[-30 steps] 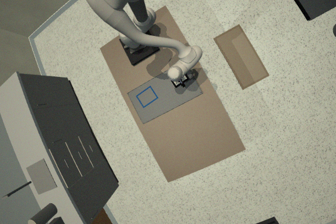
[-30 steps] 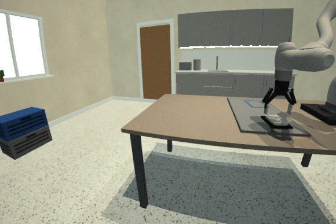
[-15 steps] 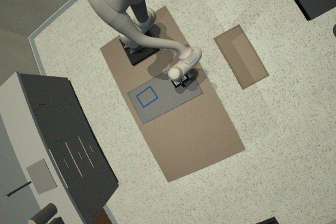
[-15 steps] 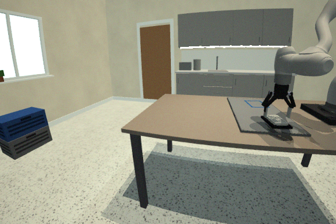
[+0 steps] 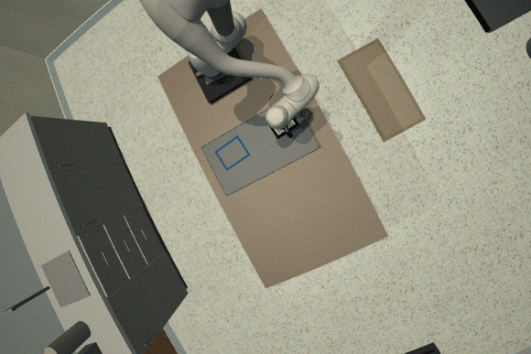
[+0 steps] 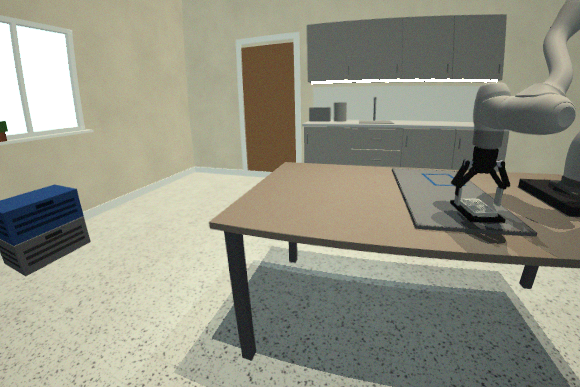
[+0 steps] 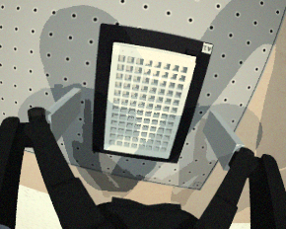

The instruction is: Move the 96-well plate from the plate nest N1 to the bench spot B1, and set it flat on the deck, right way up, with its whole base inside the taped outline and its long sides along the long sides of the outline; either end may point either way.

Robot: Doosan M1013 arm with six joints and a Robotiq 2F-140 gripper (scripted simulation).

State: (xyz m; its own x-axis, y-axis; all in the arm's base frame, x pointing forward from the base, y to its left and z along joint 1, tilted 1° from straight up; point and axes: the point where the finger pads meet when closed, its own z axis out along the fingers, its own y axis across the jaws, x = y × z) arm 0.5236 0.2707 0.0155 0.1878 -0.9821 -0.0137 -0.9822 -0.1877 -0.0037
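The clear 96-well plate (image 7: 151, 100) lies flat in the black plate nest (image 7: 146, 93) near the right end of the grey deck mat (image 5: 260, 152). It also shows in the exterior view (image 6: 477, 206). My gripper (image 6: 477, 197) is open wide, straight above the plate, with one finger on each side of it and the pads a little apart from its long sides. In the wrist view the gripper (image 7: 143, 134) straddles the plate. The blue taped outline (image 5: 232, 152) of the bench spot lies at the mat's other end, with nothing in it; it also shows in the exterior view (image 6: 439, 179).
The arm's black base plate (image 5: 222, 84) stands on the wooden table (image 5: 275, 167) behind the mat. A brown box (image 5: 381, 89) lies on the floor to the right of the table. Counters and cabinets (image 6: 400, 143) line the far wall.
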